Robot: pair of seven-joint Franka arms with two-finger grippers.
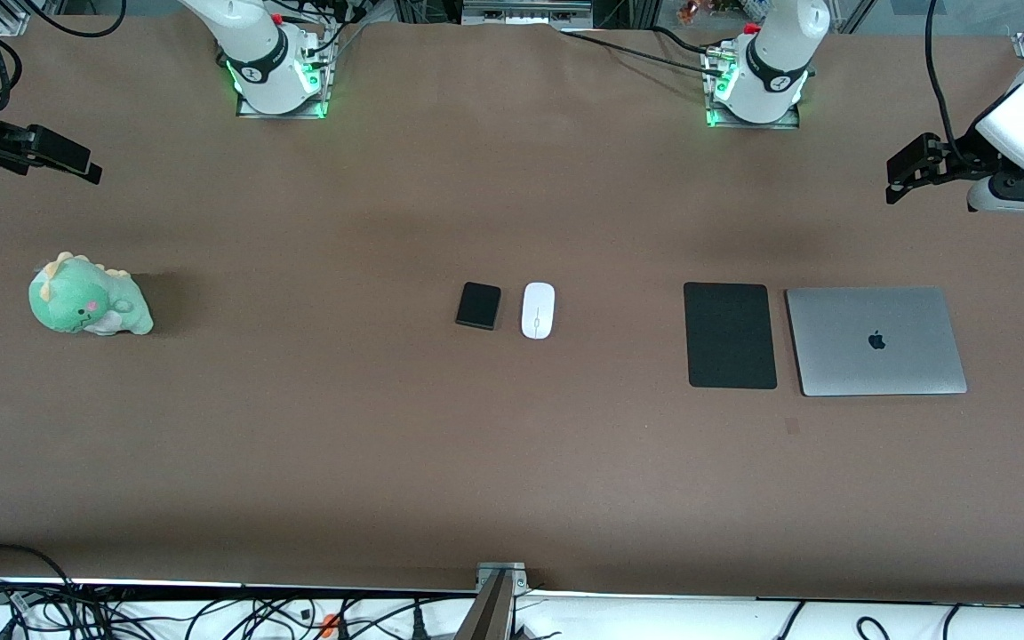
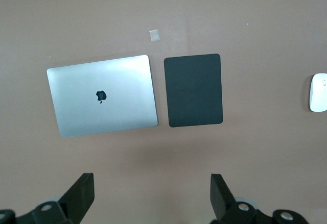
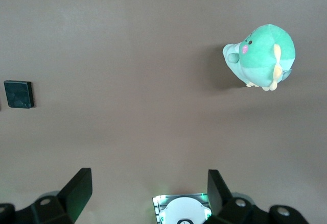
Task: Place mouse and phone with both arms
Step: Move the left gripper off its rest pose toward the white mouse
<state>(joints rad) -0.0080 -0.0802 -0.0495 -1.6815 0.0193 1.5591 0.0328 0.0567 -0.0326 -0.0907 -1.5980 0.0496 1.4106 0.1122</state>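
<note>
Mouse (image 1: 538, 310) and phone (image 1: 478, 306) are lying side by side mid-surface (image 1: 388, 462), just apart, phone toward the right arm's end. Pad (image 1: 730, 335) and closed laptop (image 1: 875, 340) are sitting together toward the left arm's end, pad just beside the laptop on the mouse's side. Green plush (image 1: 88, 307) is sitting near the right arm's end. Both arms are waiting up high: left end effector (image 2: 150, 196) is hanging over bare surface by the laptop, fingers spread wide, holding nothing; right end effector (image 3: 148, 193) is hanging over bare surface near the plush, also wide and empty.
</note>
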